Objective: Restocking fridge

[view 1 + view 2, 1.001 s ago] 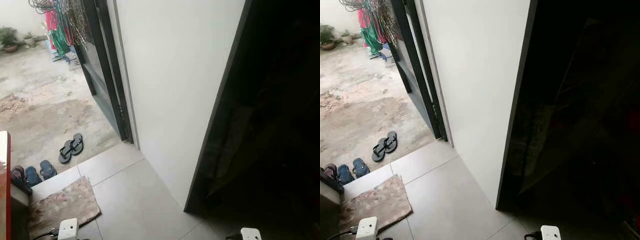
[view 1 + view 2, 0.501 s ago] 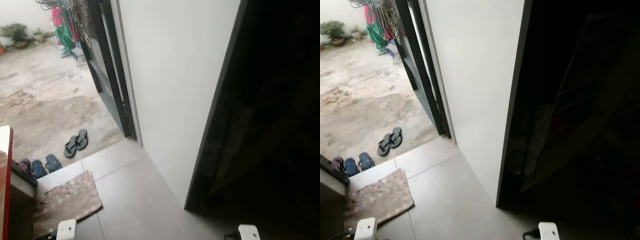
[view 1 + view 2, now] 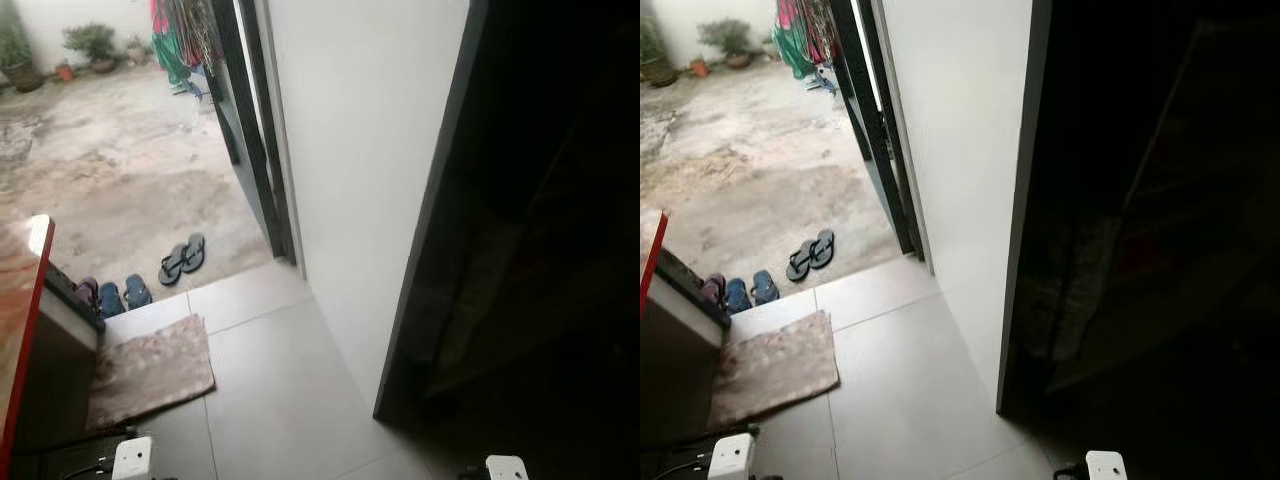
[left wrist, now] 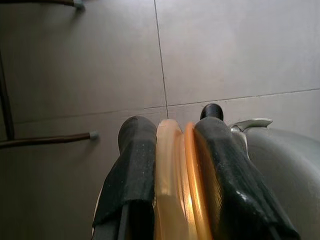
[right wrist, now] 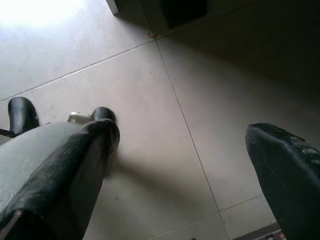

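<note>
- The black-edged opening (image 3: 540, 250) beside the plain white wall panel (image 3: 360, 150) is almost wholly dark. Faint slanted shapes show inside it, possibly shelving; this cannot be confirmed.
- The red-edged glossy counter top (image 3: 25, 300) is cut off by the frame edge, on the far side of the mat from the white wall panel.
- Each arm shows in the head views as a white block at the lower frame edge; the rest is cut off.
- Compared with one second ago, the whole picture has shifted: the camera has turned. The pair of black flip-flops (image 3: 182, 258) and the mottled brown door mat (image 3: 150, 370) now sit nearer the white wall panel in the frame, and more of the counter top is visible.
- The left gripper (image 4: 172, 150) hangs low over the grey floor tiles (image 4: 225, 50), fingers pointing down. It is clamped on a translucent orange-amber round-edged item (image 4: 177, 180), held edge-on between both black fingers. This is the task's thing, apparently a lid or container; its type cannot be told.
- The right gripper (image 5: 185, 165) also hangs low over the floor tiles, near the base of the white wall panel. Its fingers stand wide apart with nothing between them.
</note>
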Robot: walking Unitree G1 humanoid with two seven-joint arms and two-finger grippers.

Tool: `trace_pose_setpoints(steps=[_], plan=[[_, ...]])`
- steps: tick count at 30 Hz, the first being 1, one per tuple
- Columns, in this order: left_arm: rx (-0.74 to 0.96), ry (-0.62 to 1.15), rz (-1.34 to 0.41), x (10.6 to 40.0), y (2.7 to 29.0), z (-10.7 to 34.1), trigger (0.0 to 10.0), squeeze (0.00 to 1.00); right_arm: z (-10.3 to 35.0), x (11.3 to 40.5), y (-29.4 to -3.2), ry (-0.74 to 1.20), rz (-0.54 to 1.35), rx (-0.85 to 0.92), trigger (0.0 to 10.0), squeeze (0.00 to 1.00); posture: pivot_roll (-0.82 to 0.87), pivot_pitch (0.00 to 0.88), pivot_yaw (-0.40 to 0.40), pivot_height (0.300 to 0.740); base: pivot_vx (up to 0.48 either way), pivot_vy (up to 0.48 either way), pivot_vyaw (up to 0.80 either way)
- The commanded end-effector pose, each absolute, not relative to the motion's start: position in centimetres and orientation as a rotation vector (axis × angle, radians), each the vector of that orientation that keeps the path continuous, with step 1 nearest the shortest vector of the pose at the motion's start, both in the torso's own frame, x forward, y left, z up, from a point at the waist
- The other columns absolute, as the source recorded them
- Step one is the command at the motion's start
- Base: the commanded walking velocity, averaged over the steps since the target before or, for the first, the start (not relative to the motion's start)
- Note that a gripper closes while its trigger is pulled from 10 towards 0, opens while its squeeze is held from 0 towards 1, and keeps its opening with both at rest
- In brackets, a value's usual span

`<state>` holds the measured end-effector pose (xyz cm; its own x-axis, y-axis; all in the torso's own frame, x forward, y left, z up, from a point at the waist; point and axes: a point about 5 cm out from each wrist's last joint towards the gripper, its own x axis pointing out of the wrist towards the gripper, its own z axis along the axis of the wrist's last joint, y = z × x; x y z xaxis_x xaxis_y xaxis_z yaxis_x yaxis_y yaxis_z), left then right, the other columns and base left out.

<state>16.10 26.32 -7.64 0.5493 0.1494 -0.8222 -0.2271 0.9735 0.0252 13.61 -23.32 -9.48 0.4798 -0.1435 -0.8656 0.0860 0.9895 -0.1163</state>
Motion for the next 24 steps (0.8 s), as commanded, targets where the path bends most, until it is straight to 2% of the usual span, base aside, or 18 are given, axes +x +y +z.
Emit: trace_pose_setpoints(steps=[1, 24], plan=[[-0.089, 0.972, 0.221, 16.07, 26.27, -7.68, 10.0, 0.00, -9.74, 12.69, -23.55, 1.086, -0.159, -0.045, 10.0, 0.00, -0.03, 0.107, 0.022, 0.740, 0.000, -0.296, 0.00], [-0.088, 0.976, 0.217, 15.95, 25.97, -7.83, 10.0, 0.00, -9.70, 12.80, -23.59, 1.082, -0.180, -0.040, 10.0, 0.00, -0.03, 0.108, 0.026, 0.740, 0.000, -0.296, 0.00]])
